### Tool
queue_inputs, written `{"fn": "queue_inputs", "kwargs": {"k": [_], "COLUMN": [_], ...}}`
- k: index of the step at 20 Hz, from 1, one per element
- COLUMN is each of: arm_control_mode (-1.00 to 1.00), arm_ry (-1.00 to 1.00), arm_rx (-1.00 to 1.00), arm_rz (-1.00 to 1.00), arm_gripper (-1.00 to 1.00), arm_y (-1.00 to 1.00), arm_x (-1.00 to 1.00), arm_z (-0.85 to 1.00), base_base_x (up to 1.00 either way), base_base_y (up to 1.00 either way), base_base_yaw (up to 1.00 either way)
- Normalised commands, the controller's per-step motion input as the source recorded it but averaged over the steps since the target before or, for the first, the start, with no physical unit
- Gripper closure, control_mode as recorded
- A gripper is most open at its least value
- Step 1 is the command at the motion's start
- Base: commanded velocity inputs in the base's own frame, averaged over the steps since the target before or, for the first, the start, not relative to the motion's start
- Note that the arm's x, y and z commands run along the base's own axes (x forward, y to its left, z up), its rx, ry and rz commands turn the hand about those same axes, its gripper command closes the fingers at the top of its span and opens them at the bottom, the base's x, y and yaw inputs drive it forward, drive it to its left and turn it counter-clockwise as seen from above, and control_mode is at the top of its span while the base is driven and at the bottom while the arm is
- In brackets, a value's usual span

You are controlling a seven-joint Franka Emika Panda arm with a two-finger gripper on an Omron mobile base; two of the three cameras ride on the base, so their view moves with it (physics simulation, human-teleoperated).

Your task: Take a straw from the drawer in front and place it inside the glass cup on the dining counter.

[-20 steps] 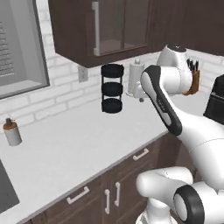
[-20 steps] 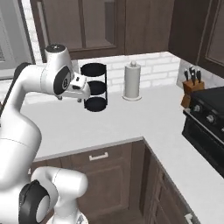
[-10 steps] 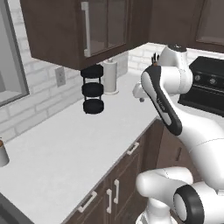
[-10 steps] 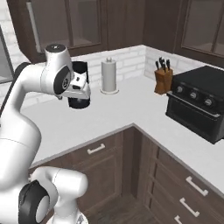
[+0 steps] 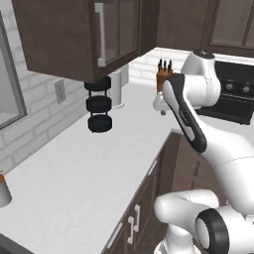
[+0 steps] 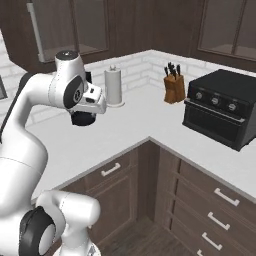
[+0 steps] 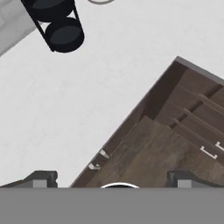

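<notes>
Both base views have swung right; pincer (image 7: pixel 109 177) spread wide, holding nothing

**Plenty of open counter, clutter hugs the wall**

Big bare stretch of white counter (image 6: pixel 120 132) in the middle, easy to pass over. Stuff in the way: black tiered rack (image 5: pixel 99 105) at 10 o'clock, paper towel roll (image 6: pixel 114 86) at 12, knife block (image 6: pixel 174 86) at 1, toaster oven (image 6: pixel 222 114) at 3. Upper cabinets (image 5: pixel 84 34) hang low overhead.

A home kitchen: a white countertop (image 6: pixel 135 131) along a brick wall (image 5: pixel 34 106), dark wood cabinets (image 6: pixel 200 185) with drawers, a knife block (image 6: pixel 174 87), a paper towel roll (image 6: pixel 114 86) and a black oven (image 6: pixel 222 115).
</notes>
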Motion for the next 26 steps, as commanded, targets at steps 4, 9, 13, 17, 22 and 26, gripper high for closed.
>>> {"fn": "queue_inputs", "kwargs": {"k": [4, 9, 13, 17, 22, 26], "arm_control_mode": [1.00, 1.00, 1.00, 1.00, -1.00, -1.00], "arm_ry": [0.00, 0.00, 0.00, 0.00, -0.15, -0.14], "arm_rx": [0.00, 0.00, 0.00, 0.00, 0.22, 0.43], "arm_rz": [0.00, 0.00, 0.00, 0.00, 0.00, 0.00], "arm_gripper": [-1.00, -1.00, -1.00, -1.00, -1.00, -1.00], "arm_y": [0.00, 0.00, 0.00, 0.00, -0.35, -0.60], "arm_x": [0.00, 0.00, 0.00, 0.00, -0.13, -0.02], "arm_z": [0.00, 0.00, 0.00, 0.00, -0.92, -1.00], "base_base_x": [-0.18, -0.28, -0.37, -0.14, 0.00, 0.00], "base_base_y": [0.00, 0.01, 0.04, 0.02, 0.00, 0.00], "base_base_yaw": [-0.12, -0.09, -0.05, -0.01, 0.00, 0.00]}}
